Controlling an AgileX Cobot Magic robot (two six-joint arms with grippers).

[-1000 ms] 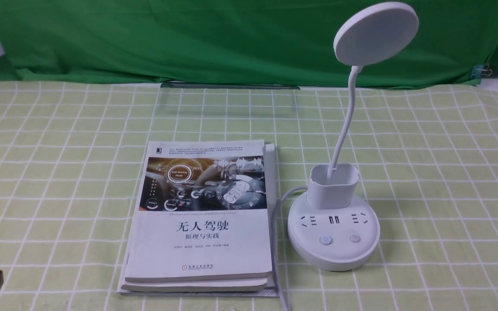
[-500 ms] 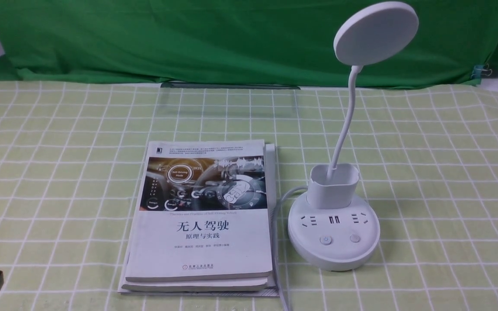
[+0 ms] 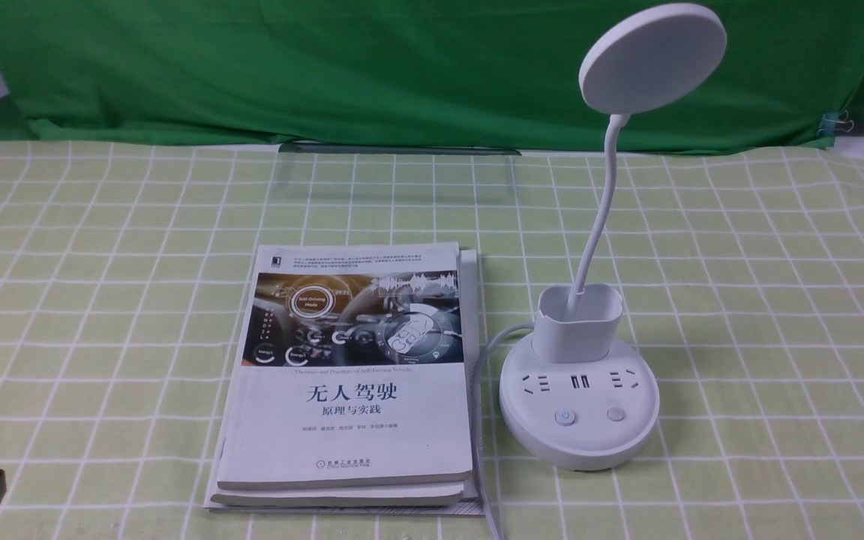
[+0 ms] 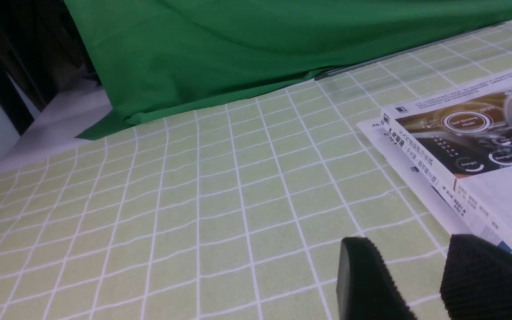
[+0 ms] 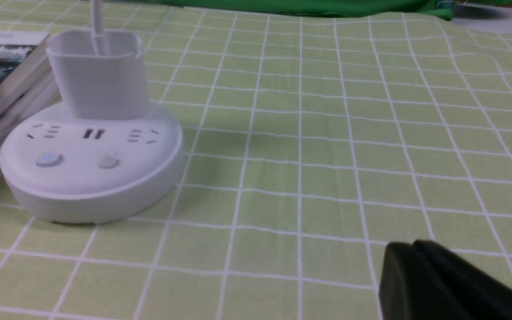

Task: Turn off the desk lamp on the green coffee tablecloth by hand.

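Lamp placement first: desk lamp (image 3: 578,405) right of centre in the front view, round base flat on the green coffee tablecloth (image 3: 777,300), disc head (image 3: 652,58) high at the upper right against the dark green backdrop (image 3: 327,67). Head turned away from the camera, so no telling from the disc alone whether lit. Faint blue glow on the left-hand button (image 3: 565,417), plain second button (image 3: 615,413) just beside it; both on the near side of the base, facing the robot, probably so that a fingertip can come straight down on them. Cup holder (image 3: 577,322) behind the buttons, neck rising out of it, clear of any approach from the front. Stack of books (image 3: 353,375) just beside the base on its left, with the cord (image 3: 486,352) running between (hence an approach from the open cloth on the right looks safer).

Right gripper (image 5: 411,253) low over bare cloth, well apart from the base, fingers pressed together with nothing between them; a sensible shape for poking a small button, judged as the end of the retreat. Left gripper (image 4: 409,249) at the lower left corner of the front view, near the books, fingers parted and empty, seemingly parked out of the way.

Most likely already pressed; likely needed next: only letting the right fingers open.
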